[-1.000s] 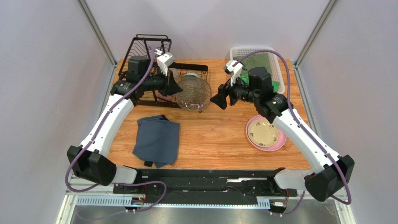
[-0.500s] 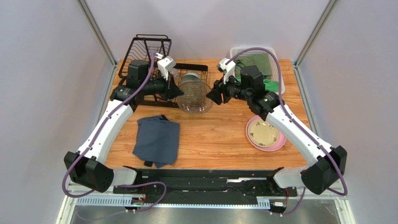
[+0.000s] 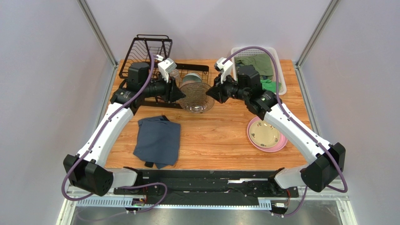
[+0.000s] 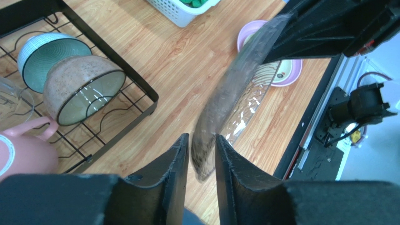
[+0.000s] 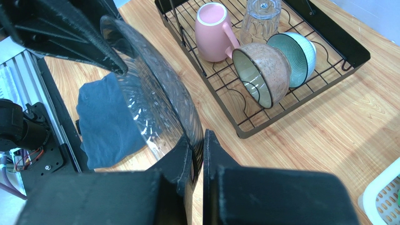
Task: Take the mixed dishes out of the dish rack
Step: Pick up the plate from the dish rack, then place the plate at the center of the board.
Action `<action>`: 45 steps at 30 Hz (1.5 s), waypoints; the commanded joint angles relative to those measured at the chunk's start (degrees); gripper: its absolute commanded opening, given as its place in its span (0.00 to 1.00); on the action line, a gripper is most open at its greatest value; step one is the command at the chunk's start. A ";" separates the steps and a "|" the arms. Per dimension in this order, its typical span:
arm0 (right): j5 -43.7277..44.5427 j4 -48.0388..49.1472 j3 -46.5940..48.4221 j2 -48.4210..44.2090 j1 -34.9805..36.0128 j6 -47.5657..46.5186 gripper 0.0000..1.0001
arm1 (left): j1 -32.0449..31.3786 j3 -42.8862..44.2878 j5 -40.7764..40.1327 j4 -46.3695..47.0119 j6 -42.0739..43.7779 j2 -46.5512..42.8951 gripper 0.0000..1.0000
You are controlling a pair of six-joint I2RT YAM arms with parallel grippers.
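A clear ribbed glass plate (image 3: 196, 95) hangs on edge in front of the dish rack (image 3: 145, 47), between both grippers. My right gripper (image 5: 198, 136) is shut on the plate's right rim (image 5: 155, 93). At the opposite rim (image 4: 234, 93), my left gripper (image 4: 202, 138) stands open around the edge with small gaps. On the rack's lower tray (image 5: 328, 42) sit a pink mug (image 5: 213, 33), a clear glass (image 5: 260, 18), a brown speckled bowl (image 5: 263, 72) and a teal bowl (image 5: 298, 51). A cream plate (image 3: 264, 133) lies on a pink plate (image 3: 280, 143) at the right.
A folded blue-grey cloth (image 3: 158, 140) lies at the front left of the wooden table. A white basket (image 3: 280, 70) with green cloths stands at the back right. The table's near edge and a black rail run below the arms.
My right gripper moved left to the glass plate and closed on its rim. My left gripper's jaws have parted around the other rim. The plate shifted slightly away from the rack.
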 commanded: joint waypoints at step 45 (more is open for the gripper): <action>-14.14 -33.24 -20.20 -8.02 -55.67 -41.23 0.00 | -0.33 -3.64 -2.30 -5.94 16.68 -6.74 0.90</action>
